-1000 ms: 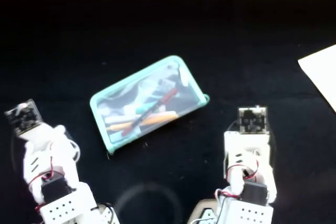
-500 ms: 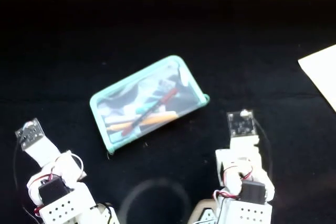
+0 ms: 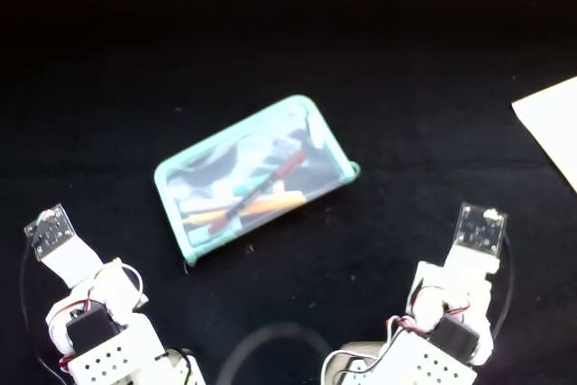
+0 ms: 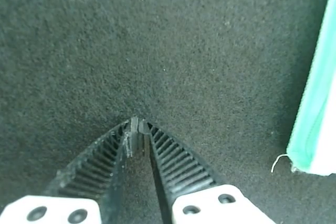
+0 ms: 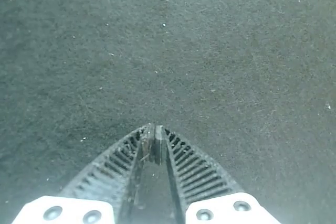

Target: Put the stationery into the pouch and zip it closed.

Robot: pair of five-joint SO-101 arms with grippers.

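Observation:
A mint-edged clear pouch (image 3: pixel 254 178) lies tilted at the middle of the black table, with several pens and markers (image 3: pixel 248 200) inside it and its zip run round to the end. An edge of the pouch (image 4: pixel 315 114) appears in the left wrist view. My left gripper (image 4: pixel 137 125) is shut with nothing in it, above bare cloth near the pouch's near left corner. My right gripper (image 5: pixel 155 129) is shut and empty over bare cloth. In the high view the left arm (image 3: pixel 77 286) sits at the near left and the right arm (image 3: pixel 455 295) at the near right.
A white sheet of paper (image 3: pixel 552 123) lies at the right edge of the table. The black cloth (image 3: pixel 288 51) ends at a pale strip along the far side.
Both arms have drawn back toward the near edge, away from the pouch. The right arm also swung to the right in the last half second. The pouch has not moved.

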